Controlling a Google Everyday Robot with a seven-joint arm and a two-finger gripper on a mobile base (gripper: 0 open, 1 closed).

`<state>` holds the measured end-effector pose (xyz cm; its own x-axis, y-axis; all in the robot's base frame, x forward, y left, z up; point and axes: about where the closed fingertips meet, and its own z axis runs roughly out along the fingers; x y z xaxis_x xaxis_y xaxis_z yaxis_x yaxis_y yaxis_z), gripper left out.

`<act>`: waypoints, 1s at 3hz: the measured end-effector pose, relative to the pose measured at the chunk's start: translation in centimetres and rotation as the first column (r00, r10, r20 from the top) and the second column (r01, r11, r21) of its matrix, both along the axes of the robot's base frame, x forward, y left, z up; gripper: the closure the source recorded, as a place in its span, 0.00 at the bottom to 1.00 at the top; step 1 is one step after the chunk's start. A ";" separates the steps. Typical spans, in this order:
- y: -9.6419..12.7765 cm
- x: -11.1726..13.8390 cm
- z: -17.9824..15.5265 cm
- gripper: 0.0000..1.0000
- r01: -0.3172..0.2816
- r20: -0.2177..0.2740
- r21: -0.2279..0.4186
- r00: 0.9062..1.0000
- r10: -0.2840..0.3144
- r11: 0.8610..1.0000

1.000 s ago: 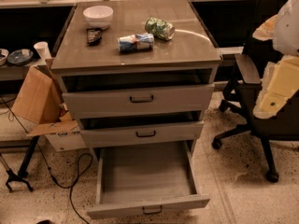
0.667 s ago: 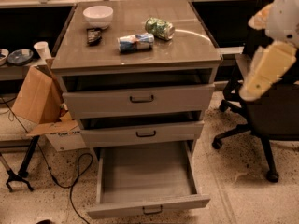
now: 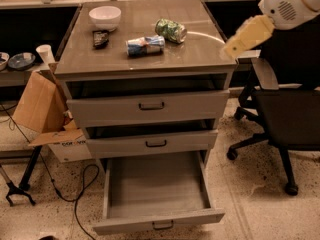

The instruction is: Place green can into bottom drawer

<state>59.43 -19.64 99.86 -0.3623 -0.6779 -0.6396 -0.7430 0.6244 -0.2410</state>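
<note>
The green can [image 3: 170,30] lies on its side on top of the grey cabinet [image 3: 200,59], right of centre toward the back. The bottom drawer [image 3: 156,194] is pulled out and shows an empty grey inside, with a dark handle [image 3: 163,226] on its front. My gripper [image 3: 235,45], a cream-coloured part on the white arm [image 3: 290,1], hangs at the upper right over the cabinet's right edge. It is to the right of the green can and apart from it, holding nothing that I can see.
A blue and white can [image 3: 145,45], a white bowl [image 3: 105,17] and a small dark object [image 3: 100,37] also sit on the cabinet top. The two upper drawers [image 3: 150,108] are slightly ajar. A black office chair [image 3: 285,114] stands to the right, a cardboard box [image 3: 42,109] and cables to the left.
The arm has swung left, from beside the chair toward the cabinet's right top edge. The camera still has the same view of the cabinet. The cans have not moved.
</note>
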 end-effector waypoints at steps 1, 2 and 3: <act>0.9 4.7 0.8 0.00 0.150 0.048 0.141 0.986 -0.158 0.979; 1.1 6.1 2.2 0.00 0.220 0.062 0.231 0.969 -0.240 0.948; 1.1 6.1 2.2 0.00 0.220 0.062 0.231 0.969 -0.240 0.948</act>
